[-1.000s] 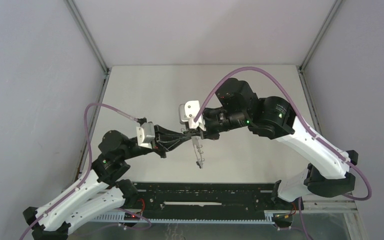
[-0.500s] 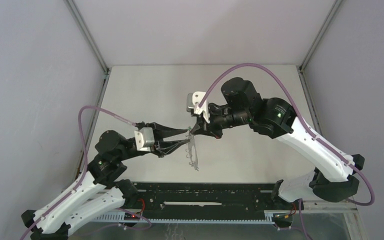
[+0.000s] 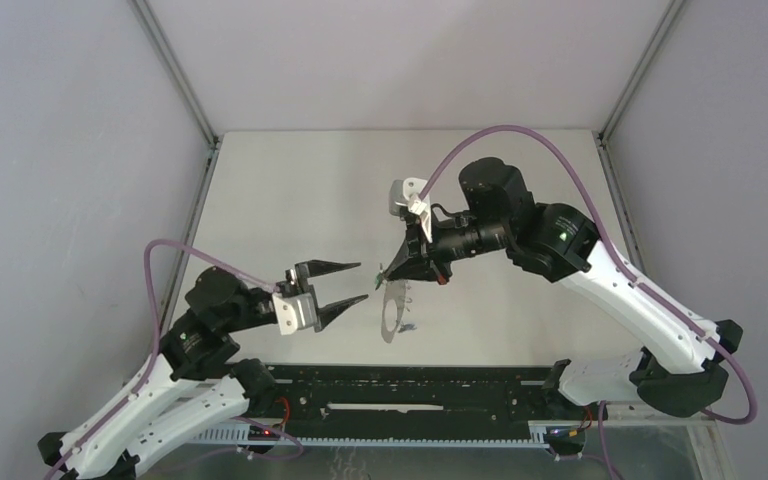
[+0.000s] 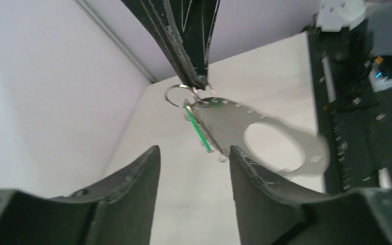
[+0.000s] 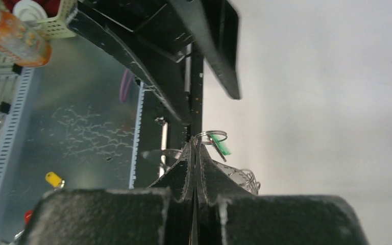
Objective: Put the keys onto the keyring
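Our right pincer [image 3: 388, 272] clamps the keyring [image 4: 223, 124]; the green key [image 4: 196, 127] hangs beside its tips. Our left pincer [image 3: 362, 282] gapes wide, empty. Next, we judge: fetch the other key, unseen.

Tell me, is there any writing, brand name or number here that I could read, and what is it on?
No text can be read in any view.
The keyring, hanging from the shut right gripper: bare metal, no lettering visible.
The orange object in the corner of the right wrist view: too blurred to tell whether it bears a label.
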